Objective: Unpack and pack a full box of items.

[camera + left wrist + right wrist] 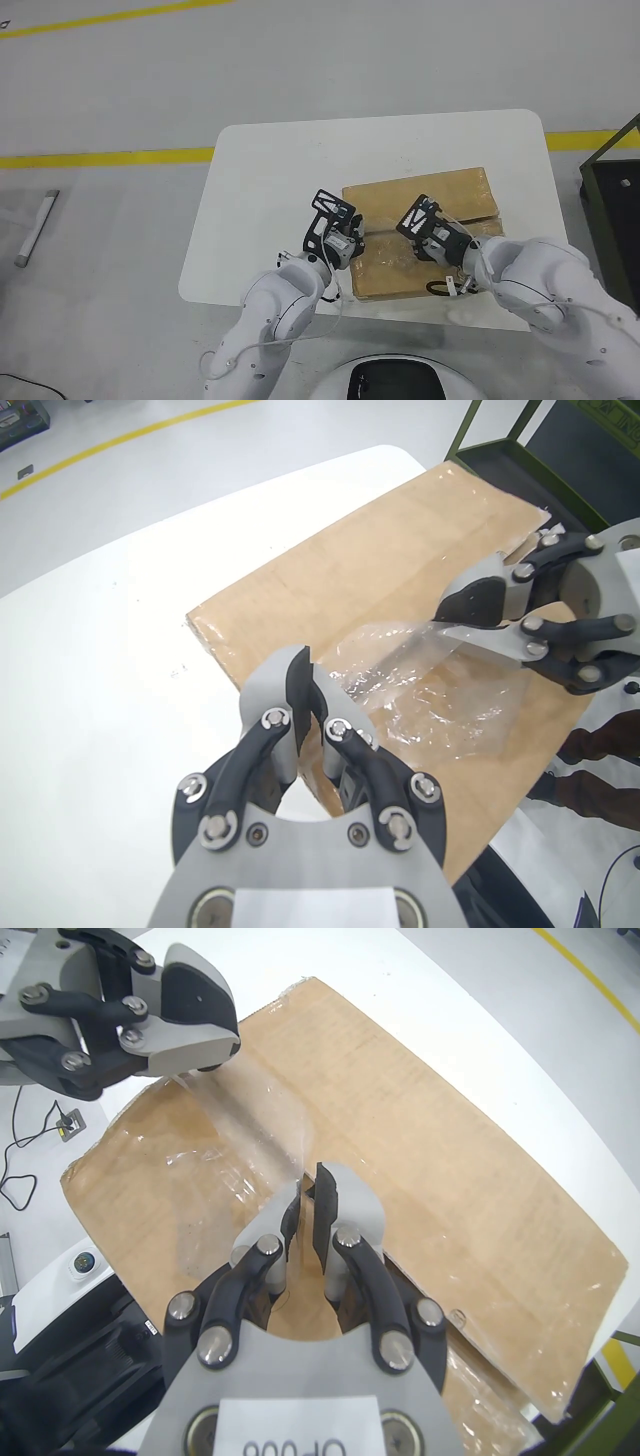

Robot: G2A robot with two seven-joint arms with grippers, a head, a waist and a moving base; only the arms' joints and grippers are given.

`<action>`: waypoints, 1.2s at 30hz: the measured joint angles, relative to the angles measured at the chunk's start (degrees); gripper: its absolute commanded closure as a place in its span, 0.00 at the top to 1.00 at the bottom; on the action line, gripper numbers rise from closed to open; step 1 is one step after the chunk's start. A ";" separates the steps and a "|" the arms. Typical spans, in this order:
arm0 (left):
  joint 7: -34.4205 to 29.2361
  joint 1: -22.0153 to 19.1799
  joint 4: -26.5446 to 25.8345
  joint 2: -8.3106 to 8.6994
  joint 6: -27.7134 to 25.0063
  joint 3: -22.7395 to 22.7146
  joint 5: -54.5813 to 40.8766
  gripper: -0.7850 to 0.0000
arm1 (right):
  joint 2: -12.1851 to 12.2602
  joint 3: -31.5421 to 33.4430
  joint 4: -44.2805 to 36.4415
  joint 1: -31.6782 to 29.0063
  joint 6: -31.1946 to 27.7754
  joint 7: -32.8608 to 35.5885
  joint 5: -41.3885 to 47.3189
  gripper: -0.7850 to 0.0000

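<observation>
Where the white table (270, 200) fills the middle of the view from above, we see a flat brown cardboard box (420, 200) lying on its near right part, flaps shut. A strip of clear packing tape (400, 680), crumpled and partly lifted off the box top, stretches between the two grippers above the seam. The left gripper (306, 680) hangs over the box's left end with its fingers pinched together on one end of the tape. The right gripper (306, 1200) sits over the middle of the box, fingers slightly open around the other end of the strip. We judge this to be the start of unpacking: the seal is coming off so the flaps can open. Next, we think, the tape needs pulling up and away until its last stuck patch lets go, then dropping to the side before either gripper goes for a flap.
</observation>
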 measured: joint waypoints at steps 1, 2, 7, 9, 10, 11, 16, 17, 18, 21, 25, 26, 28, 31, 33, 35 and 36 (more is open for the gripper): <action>0.10 -0.16 0.50 -0.06 0.11 0.30 0.13 0.00 | -0.01 -0.01 0.02 0.00 0.02 -0.03 0.00 0.17; 0.09 -0.27 0.75 -0.11 0.16 0.48 0.18 0.00 | -0.01 0.00 0.04 0.00 0.05 -0.10 0.01 0.20; -0.25 -0.76 1.42 -0.23 0.22 0.95 0.68 0.00 | 0.03 0.33 -0.35 0.28 0.08 -0.34 -1.18 0.39; -0.27 -0.89 1.47 -0.25 0.25 0.92 0.79 0.00 | 0.06 0.62 -0.76 0.32 0.24 -0.65 -1.80 0.45; -0.28 -0.97 1.49 -0.26 0.26 0.83 0.81 0.00 | 0.10 0.95 -1.02 0.37 0.27 -0.74 -2.40 0.57; -0.33 -1.03 1.50 -0.26 0.26 0.74 0.82 0.00 | 0.15 1.24 -1.24 0.38 0.23 -0.78 -3.04 0.68; -0.50 -1.15 1.60 -0.28 0.18 0.46 0.88 0.00 | 0.42 4.04 -2.82 -0.24 0.53 -1.28 -3.77 0.81; -0.49 -1.15 1.60 -0.28 0.14 0.45 0.83 0.00 | 0.50 4.83 -3.11 -0.45 0.60 -1.21 -3.75 0.84; -0.48 -1.14 1.60 -0.29 0.08 0.44 0.77 0.00 | 0.58 5.69 -3.37 -0.71 0.75 -1.13 -3.72 0.86; -0.49 -1.18 1.65 -0.31 -0.17 0.40 0.64 0.00 | 0.87 8.80 -4.22 -1.80 1.00 -0.64 -3.53 1.00; -0.57 -1.24 1.68 -0.34 -0.50 0.40 0.49 0.00 | 1.30 13.92 -5.25 -3.63 1.67 -0.08 -2.96 1.00; -0.58 -1.24 1.66 -0.34 -0.57 0.40 0.40 0.00 | 1.39 15.19 -5.48 -4.10 1.89 -0.05 -2.78 1.00; -0.67 -1.24 1.57 -0.36 -0.77 0.41 0.21 0.00 | 1.58 18.43 -5.91 -5.32 2.74 -0.19 -2.45 1.00; -0.74 -1.19 1.30 -0.37 -0.97 0.44 0.01 0.00 | 1.73 23.47 -6.55 -7.27 4.74 -1.24 -1.10 1.00; -0.77 -1.13 1.11 -0.38 -1.04 0.46 -0.11 0.08 | 1.72 26.61 -6.64 -8.45 6.43 -2.58 0.80 1.00; -0.75 -1.06 0.98 -0.40 -1.15 0.49 -0.24 0.19 | 1.72 30.06 -6.40 -9.82 7.96 -3.87 2.17 1.00; -0.74 -1.05 0.94 -0.40 -1.19 0.50 -0.29 0.20 | 1.66 31.28 -6.33 -10.40 8.87 -4.58 3.21 1.00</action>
